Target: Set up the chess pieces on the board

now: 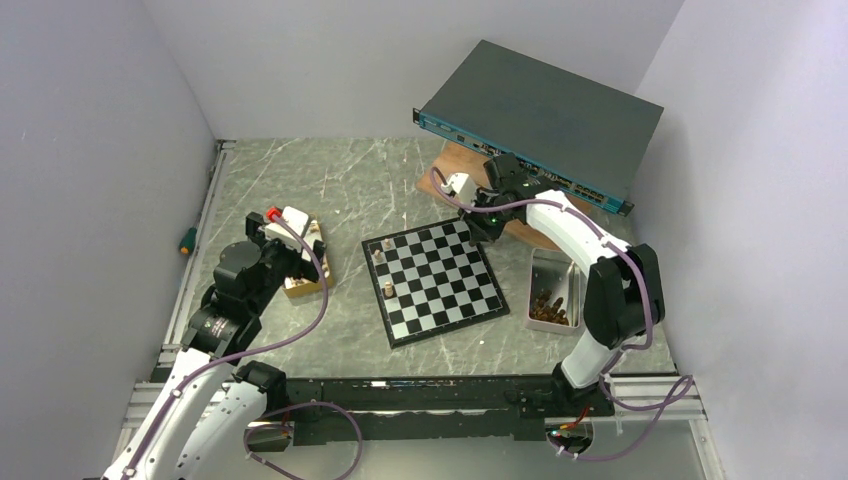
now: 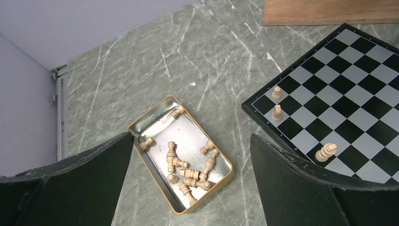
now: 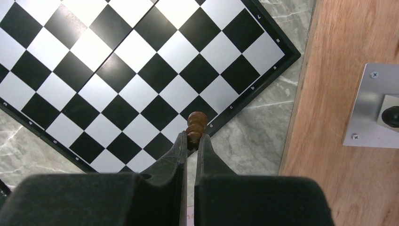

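The black and silvery board (image 1: 435,280) lies mid-table. Three light tan chess pieces (image 2: 277,112) stand along its left edge. My left gripper (image 2: 192,137) hangs open above a gold-rimmed tin (image 2: 231,170) in which several tan pieces (image 2: 188,181) lie on their sides. My right gripper (image 3: 192,139) is shut on a dark brown piece (image 3: 196,123), held over the border of the board (image 3: 141,70) at its far right side. In the top view that gripper (image 1: 480,228) sits at the board's far edge.
A silver tin (image 1: 545,262) with several dark pieces (image 1: 550,308) stands right of the board. Behind the board lie a wooden plank (image 3: 339,70) with a metal plate (image 3: 374,106) and a dark rack unit (image 1: 540,115). A screwdriver (image 1: 186,240) lies by the left wall.
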Robot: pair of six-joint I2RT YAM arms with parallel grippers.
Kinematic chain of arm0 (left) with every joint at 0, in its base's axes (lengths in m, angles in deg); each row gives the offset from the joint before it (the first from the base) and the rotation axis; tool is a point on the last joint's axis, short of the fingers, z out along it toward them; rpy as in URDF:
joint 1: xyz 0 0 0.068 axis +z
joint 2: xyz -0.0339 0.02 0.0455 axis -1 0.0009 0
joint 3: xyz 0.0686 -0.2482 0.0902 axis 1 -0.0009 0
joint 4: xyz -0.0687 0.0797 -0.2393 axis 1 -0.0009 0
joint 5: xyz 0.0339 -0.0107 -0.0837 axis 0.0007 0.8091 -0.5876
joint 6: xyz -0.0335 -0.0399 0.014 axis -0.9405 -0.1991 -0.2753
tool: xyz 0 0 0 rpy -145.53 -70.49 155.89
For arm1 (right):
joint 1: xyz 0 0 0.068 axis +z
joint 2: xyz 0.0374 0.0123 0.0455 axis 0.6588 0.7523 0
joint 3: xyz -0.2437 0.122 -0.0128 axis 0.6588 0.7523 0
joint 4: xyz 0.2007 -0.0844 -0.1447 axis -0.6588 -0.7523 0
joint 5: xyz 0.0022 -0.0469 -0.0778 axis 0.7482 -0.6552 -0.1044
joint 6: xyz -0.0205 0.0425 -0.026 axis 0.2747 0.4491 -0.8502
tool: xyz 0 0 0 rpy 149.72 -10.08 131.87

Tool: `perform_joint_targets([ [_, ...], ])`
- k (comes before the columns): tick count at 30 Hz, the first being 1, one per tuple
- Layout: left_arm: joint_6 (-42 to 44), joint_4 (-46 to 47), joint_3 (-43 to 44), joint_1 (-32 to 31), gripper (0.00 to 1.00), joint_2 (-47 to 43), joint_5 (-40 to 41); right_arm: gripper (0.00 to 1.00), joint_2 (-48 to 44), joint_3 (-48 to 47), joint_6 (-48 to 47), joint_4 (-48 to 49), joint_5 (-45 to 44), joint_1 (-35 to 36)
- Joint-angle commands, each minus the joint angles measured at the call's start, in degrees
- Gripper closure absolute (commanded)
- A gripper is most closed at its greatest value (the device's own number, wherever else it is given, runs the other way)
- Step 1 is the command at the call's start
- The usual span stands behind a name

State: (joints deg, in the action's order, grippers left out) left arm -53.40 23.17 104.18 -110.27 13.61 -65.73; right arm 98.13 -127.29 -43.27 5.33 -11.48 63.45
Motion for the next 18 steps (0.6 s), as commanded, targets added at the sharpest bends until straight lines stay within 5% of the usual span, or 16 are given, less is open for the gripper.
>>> perform_joint_targets([
  [1,0.0,1.3,1.1,0.2,0.0,-0.2,0.4,1.0,1.0,-0.2,2.0,3.0,-1.0,0.3],
  [18,0.1,1.3,1.1,0.2,0.0,-0.2,0.3,1.0,6.2,-3.7,2.5,2.2,-6.6,1.5],
])
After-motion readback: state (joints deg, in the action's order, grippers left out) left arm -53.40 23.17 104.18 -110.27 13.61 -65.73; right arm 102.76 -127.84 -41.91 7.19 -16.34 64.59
